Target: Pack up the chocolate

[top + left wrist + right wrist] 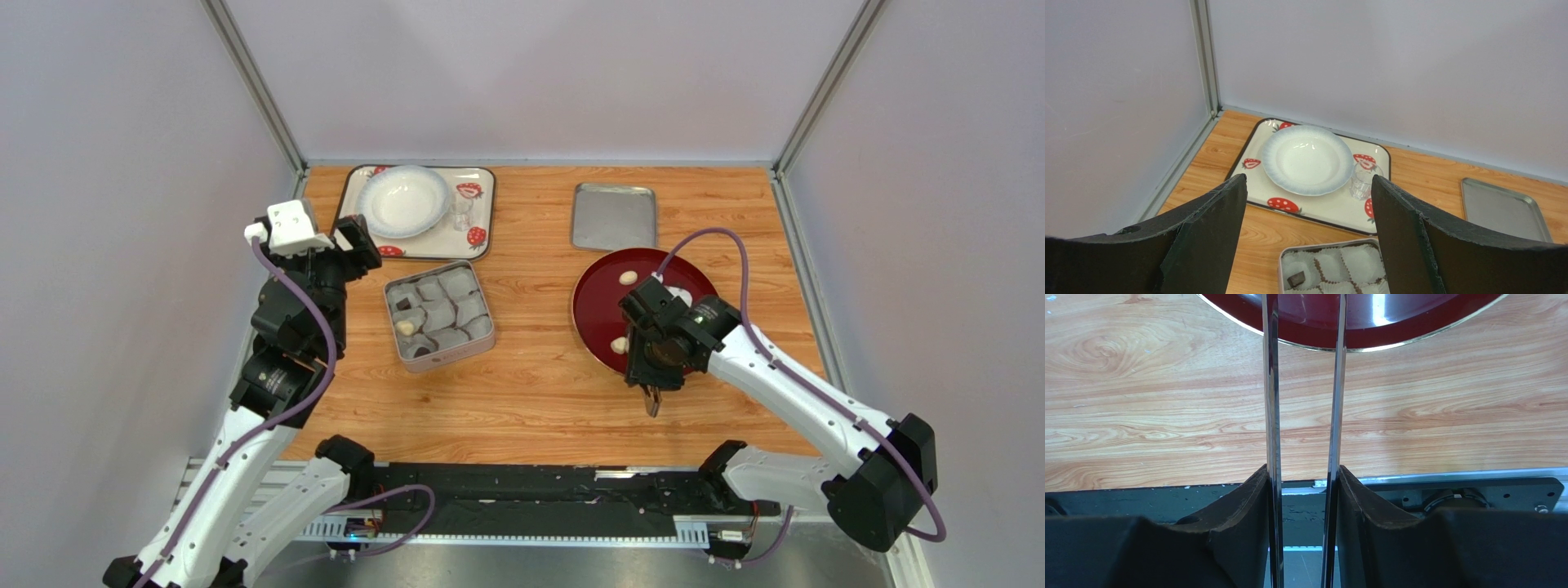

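The square tin (481, 344) holds grey paper cups; a dark chocolate (401, 303), a cream one (405, 327) and another dark one (417, 349) sit in its left cups. The left wrist view shows a dark chocolate (1294, 280) in a cup. Cream chocolates (628, 278) (620, 346) lie on the dark red plate (595, 300). My right gripper (656, 368) (1303, 471) is shut on metal tongs (1271, 386) at the plate's near edge; the tong tips are out of view. My left gripper (350, 245) (1309, 179) hangs open and empty left of the tin.
A strawberry-print tray (481, 184) at the back left carries a white bowl (402, 200) and a small glass (461, 211). A flat silver lid (613, 216) lies behind the plate. Grey walls close in three sides; the arm rail (528, 490) runs along the near edge.
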